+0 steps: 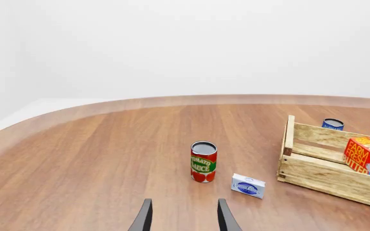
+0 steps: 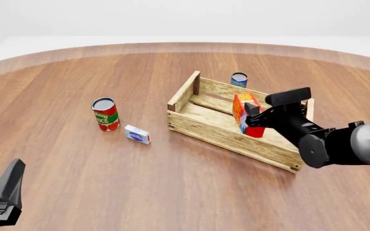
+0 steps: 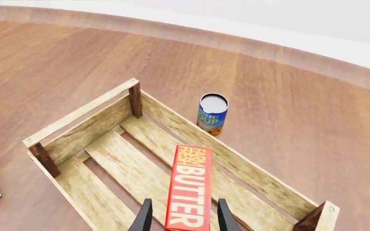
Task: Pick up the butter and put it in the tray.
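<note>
The butter [image 3: 190, 190] reads "FARM FRESH BUTTER"; red can [image 1: 204, 161], "TOMATO SAUCE".

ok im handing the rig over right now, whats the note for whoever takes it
Right hand: fingers either side of the butter, carton upright inside the tray; whether it grips or has just let go cannot be told.
Left hand: open, empty, low at the near left of the table, away from everything.
Bystanders: tomato sauce can and small white-and-blue box left of the tray, soup can behind it.
Done: butter is within the tray walls.
Left: confirm it rests on the slats, release if needed, lift the right arm out.
</note>
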You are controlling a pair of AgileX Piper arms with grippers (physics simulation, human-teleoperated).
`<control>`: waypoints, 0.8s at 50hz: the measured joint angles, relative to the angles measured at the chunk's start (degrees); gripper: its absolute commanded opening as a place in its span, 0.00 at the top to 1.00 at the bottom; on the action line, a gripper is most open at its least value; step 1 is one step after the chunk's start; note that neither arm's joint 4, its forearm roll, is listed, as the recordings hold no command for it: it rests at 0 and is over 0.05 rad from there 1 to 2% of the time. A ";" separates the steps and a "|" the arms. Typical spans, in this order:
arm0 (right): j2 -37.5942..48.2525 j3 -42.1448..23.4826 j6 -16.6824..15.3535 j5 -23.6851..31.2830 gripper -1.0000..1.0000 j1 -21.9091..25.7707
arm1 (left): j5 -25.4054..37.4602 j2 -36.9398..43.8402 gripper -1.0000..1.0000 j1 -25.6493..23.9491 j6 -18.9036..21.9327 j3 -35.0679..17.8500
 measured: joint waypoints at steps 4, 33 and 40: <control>-0.80 0.36 -0.06 0.21 0.00 0.03 | 0.00 0.00 0.00 0.00 0.00 0.00; -7.09 4.35 -0.18 0.88 0.00 -0.22 | 0.00 0.00 0.00 0.00 0.00 0.00; -9.06 5.72 -0.21 1.05 0.00 -0.61 | 0.00 0.00 0.00 0.00 0.00 0.00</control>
